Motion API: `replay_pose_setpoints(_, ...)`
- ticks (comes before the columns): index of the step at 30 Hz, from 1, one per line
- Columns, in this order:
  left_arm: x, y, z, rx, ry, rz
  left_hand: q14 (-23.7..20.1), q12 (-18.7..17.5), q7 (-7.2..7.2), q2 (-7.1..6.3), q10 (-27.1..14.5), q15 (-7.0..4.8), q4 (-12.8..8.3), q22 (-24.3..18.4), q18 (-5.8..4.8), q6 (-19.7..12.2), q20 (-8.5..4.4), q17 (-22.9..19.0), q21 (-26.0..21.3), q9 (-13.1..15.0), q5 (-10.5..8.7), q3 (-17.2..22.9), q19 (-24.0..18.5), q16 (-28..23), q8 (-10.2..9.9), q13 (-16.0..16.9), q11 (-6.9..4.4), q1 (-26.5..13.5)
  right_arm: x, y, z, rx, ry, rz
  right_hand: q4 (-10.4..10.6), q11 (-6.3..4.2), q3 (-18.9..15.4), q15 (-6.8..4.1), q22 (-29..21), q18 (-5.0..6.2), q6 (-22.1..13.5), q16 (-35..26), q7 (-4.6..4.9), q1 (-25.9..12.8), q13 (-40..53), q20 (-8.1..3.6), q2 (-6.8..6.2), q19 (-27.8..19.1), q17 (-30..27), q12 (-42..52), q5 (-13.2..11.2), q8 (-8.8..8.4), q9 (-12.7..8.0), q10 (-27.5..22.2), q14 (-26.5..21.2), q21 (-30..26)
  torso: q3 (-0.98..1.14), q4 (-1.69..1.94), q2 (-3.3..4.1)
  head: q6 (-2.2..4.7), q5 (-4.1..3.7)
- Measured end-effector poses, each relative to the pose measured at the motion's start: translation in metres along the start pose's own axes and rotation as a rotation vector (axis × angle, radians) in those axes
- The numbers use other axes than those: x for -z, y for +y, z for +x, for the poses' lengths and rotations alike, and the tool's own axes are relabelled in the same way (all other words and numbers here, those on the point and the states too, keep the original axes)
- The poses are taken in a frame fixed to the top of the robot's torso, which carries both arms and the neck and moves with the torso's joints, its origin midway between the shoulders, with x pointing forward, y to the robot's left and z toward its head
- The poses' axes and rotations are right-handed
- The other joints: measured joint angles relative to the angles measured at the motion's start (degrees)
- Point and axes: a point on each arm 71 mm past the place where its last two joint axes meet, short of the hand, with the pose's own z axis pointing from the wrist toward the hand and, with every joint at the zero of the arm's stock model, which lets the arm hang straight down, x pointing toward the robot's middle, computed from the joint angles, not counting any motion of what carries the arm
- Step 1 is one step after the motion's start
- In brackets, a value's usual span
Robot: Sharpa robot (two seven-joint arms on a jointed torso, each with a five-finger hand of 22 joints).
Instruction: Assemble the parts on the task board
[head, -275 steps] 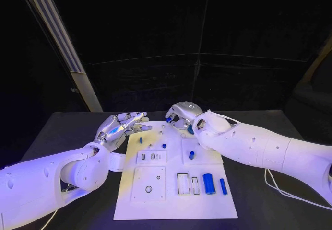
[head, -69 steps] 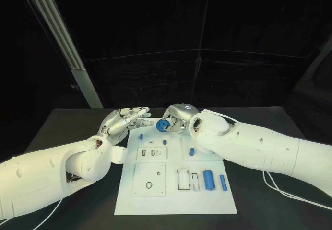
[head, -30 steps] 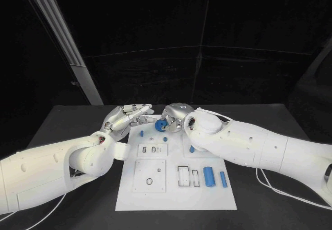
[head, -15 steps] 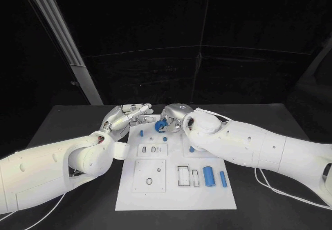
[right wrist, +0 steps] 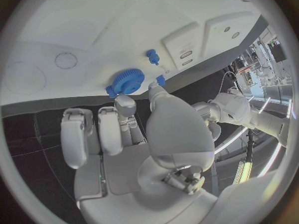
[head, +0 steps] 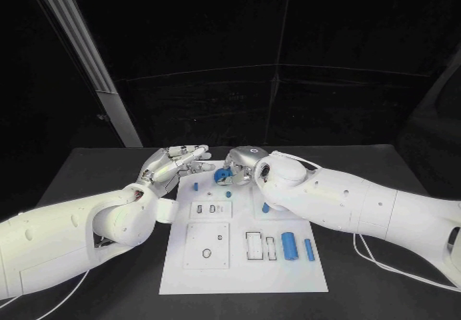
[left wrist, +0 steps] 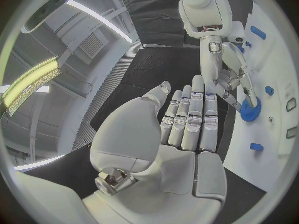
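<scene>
My right hand (head: 246, 166) pinches a blue toothed gear (head: 223, 175) between thumb and a finger, just above the far left part of the white task board (head: 245, 273). In the right wrist view the gear (right wrist: 127, 80) sits at my fingertips (right wrist: 124, 103) close over the board (right wrist: 93, 30). My left hand (head: 173, 162) hovers beside the board's far left corner, fingers straight and holding nothing. The left wrist view has its flat palm (left wrist: 187, 127) facing the right hand (left wrist: 231, 69) and the gear (left wrist: 249, 113).
On the board lie two blue cylinders (head: 289, 241) (head: 309, 249) at the near right, a blue peg (head: 266, 208) mid-right, and small blue pieces (head: 196, 187) (head: 228, 193) near the gear. Slotted plates (head: 208, 209) (head: 206, 245) and a recess (head: 254, 245) sit in the middle. Black table (head: 86, 173) surrounds it.
Over the last second the right hand has held the gear nearly still above the board. The left hand has stayed beside it, holding nothing.
</scene>
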Motion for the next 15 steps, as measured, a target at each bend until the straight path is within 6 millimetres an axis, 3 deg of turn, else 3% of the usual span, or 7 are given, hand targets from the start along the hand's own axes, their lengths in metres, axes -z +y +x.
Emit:
replay_pose_setpoints(2, 0.0, 0.0, 0.0001, 0.0, 0.0, 0.0, 0.0, 0.0, 0.2, 0.0, 0.0, 0.0, 0.16, 0.0, 0.0, -0.2, 0.0, 0.0, 0.0, -0.03, 0.0, 0.16, 0.0, 0.0, 0.0, 0.0, 0.0, 0.0, -0.0004, -0.0012, 0.0005, -0.005, 0.011, 0.005, 0.18, 0.2, -2.36, 0.0, 0.0, 0.0, -1.07, 0.0, -0.04, -2.06, 0.0, 0.0, 0.92, 0.0, 0.08, 0.0, 0.07, 0.0, -0.01, -0.2, 0.0, 0.0, -0.01, 0.0, 0.0, 0.01, -0.01)
replay_pose_setpoints(5, 0.0, 0.0, 0.0001, 0.0, 0.0, -0.001, 0.0, 0.0, 0.2, 0.0, 0.0, 0.0, 0.16, 0.0, 0.0, -0.2, 0.0, 0.05, 0.0, -0.05, 0.0, 0.16, 0.0, 0.0, 0.0, 0.0, 0.0, 0.0, -0.0011, -0.0024, 0.0019, -0.014, 0.03, 0.012, 0.3, 0.2, -5.15, 0.0, 0.0, 0.0, -3.55, 0.0, 0.04, -5.15, 0.11, 0.0, 2.4, 0.0, 0.18, 0.0, -3.1, -0.04, -0.08, -0.2, 0.0, 0.0, -0.02, 0.03, 0.01, 0.01, -0.02)
replay_pose_setpoints(9, 0.0001, 0.0, -0.0001, 0.0, 0.0, -0.002, 0.0, 0.0, 0.2, 0.0, 0.0, 0.0, 0.16, 0.0, 0.0, -0.2, 0.0, 0.06, 0.0, -0.05, 0.0, 0.16, 0.0, 0.0, 0.0, 0.0, 0.0, 0.0, -0.001, -0.0025, 0.0041, -0.027, 0.047, 0.014, 0.32, 0.2, -6.43, 0.0, -0.01, 0.0, -5.55, 0.0, 0.13, -5.92, 0.26, 0.0, 2.91, 0.0, 0.34, 0.25, -3.93, -0.5, -0.45, -0.2, 0.0, 0.0, -0.02, 0.04, 0.01, -0.06, -0.02)
replay_pose_setpoints(11, 0.0001, -0.0001, -0.0003, 0.0, 0.0, -0.002, 0.0, 0.0, 0.2, 0.0, 0.0, 0.0, 0.06, 0.01, 0.0, -0.2, 0.0, 0.06, 0.0, -0.05, 0.0, 0.26, 0.0, 0.0, 0.0, 0.0, 0.0, 0.0, -0.0009, -0.0029, 0.0041, -0.035, 0.047, 0.014, 0.3, 0.2, -6.73, 0.0, 0.0, 0.0, -5.56, 0.0, 0.14, -5.96, 0.54, 0.0, 2.95, 0.0, 0.53, 0.6, -3.92, -0.5, -0.41, -0.2, 0.0, 0.0, -0.02, 0.04, 0.01, -0.09, 0.0)
replay_pose_setpoints(15, 0.0004, -0.0002, -0.0006, 0.0, -0.001, -0.003, 0.0, 0.0, 0.2, 0.0, 0.0, 0.0, 0.0, 0.01, 0.0, -0.2, 0.0, 0.06, 0.0, -0.05, 0.0, 0.32, 0.0, 0.0, 0.0, 0.01, 0.0, 0.0, 0.0012, -0.0051, 0.0012, -0.052, 0.016, 0.007, -0.05, 0.31, -7.08, 0.0, -0.01, 0.0, -1.85, 0.5, 0.05, -4.87, 1.78, 0.0, 4.93, 0.0, 1.33, 2.15, -3.92, 0.06, 0.1, 0.38, 0.0, 0.0, -0.02, 0.03, 0.01, -0.1, 0.03)
